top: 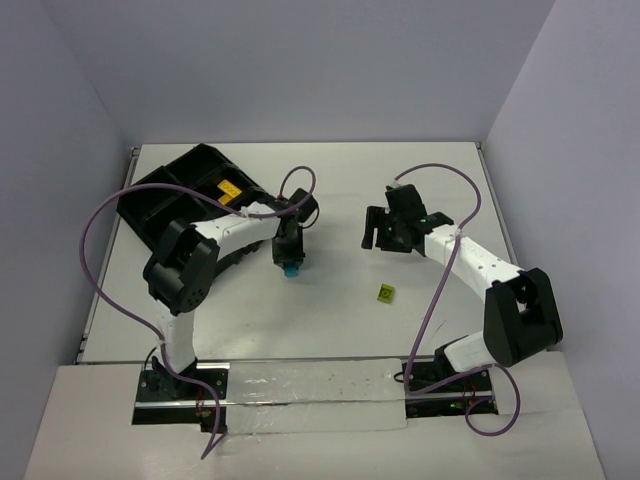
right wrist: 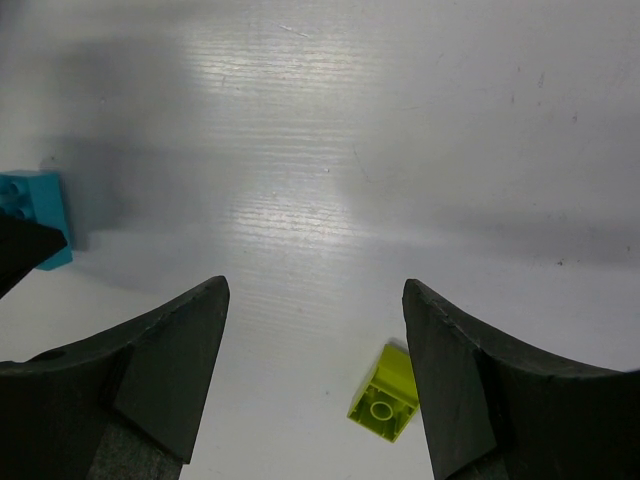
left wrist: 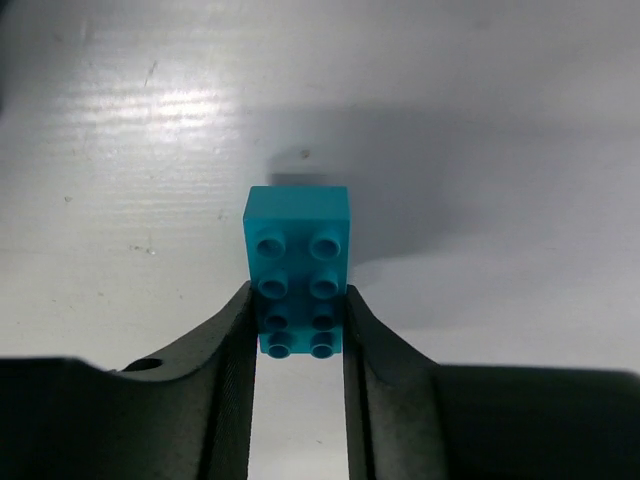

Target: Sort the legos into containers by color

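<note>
The tray [top: 165, 200] sits at the far left corner of the surface [top: 400, 180], with one brick [top: 229, 188] in a compartment. To its right, mid-surface, the left hand [top: 290, 264] has a second brick [left wrist: 297, 270] between its fingers. Further right hangs the right hand [top: 378, 236], and a loose brick [top: 385, 293] lies on the surface nearer the bases.

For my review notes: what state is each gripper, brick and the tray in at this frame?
left gripper: shut on the cyan brick
cyan brick: clamped, studs facing the wrist camera
right gripper: open, empty
lime brick: loose on the table
yellow brick: inside a black tray compartment
</note>
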You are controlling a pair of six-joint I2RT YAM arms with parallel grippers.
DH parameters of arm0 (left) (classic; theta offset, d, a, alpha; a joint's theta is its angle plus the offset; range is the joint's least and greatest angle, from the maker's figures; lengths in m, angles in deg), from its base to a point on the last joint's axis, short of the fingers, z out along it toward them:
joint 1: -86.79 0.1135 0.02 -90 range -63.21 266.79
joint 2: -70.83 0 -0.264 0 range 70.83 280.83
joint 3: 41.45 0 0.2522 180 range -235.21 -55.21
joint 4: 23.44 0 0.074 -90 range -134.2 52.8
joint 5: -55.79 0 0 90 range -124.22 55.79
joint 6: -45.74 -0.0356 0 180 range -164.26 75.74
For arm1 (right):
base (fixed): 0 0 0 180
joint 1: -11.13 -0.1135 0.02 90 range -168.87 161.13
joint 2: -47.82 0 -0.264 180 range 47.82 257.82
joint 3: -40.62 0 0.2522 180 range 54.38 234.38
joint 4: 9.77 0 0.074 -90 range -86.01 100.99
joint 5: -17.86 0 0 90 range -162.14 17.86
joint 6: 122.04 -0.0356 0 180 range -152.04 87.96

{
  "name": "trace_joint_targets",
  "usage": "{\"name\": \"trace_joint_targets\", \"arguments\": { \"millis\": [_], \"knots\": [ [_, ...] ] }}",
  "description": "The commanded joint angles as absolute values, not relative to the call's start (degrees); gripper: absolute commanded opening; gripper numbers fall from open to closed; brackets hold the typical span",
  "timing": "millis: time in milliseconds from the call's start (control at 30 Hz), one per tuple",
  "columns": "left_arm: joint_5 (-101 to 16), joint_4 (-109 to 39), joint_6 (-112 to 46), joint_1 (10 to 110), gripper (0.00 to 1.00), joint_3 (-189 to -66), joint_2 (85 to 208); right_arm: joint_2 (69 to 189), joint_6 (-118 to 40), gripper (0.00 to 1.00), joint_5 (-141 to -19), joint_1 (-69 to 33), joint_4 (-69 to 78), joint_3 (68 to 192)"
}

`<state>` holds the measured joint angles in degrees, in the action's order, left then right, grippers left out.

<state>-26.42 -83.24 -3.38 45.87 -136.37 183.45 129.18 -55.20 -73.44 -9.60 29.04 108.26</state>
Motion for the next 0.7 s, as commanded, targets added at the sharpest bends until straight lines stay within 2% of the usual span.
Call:
{"name": "trace_joint_targets", "arguments": {
  "millis": [0,67,333,533,667],
  "knots": [
    [-24.7,-85.1,-6.2,46.2,0.00,-143.9,179.5,128.2,-55.8,0.77,-73.5,-9.4,27.5,108.0],
    [-24.3,-84.8,-6.7,48.1,0.00,-144.8,175.2,128.3,-55.9,0.77,-73.6,-9.4,27.5,108.1],
    [-29.8,-81.8,-5.2,69.6,0.00,-139.9,163.5,128.4,-55.6,0.77,-73.4,-9.4,27.8,108.6],
    [-31.9,-80.4,-2.9,88.2,0.00,-137.5,162.3,128.8,-55.5,0.77,-73.3,-9.4,28.1,108.8],
    [-34.8,-77.5,-0.5,95.6,0.00,-136.3,163.7,129.0,-55.5,0.77,-73.5,-9.4,28.4,109.1]
  ]
}}
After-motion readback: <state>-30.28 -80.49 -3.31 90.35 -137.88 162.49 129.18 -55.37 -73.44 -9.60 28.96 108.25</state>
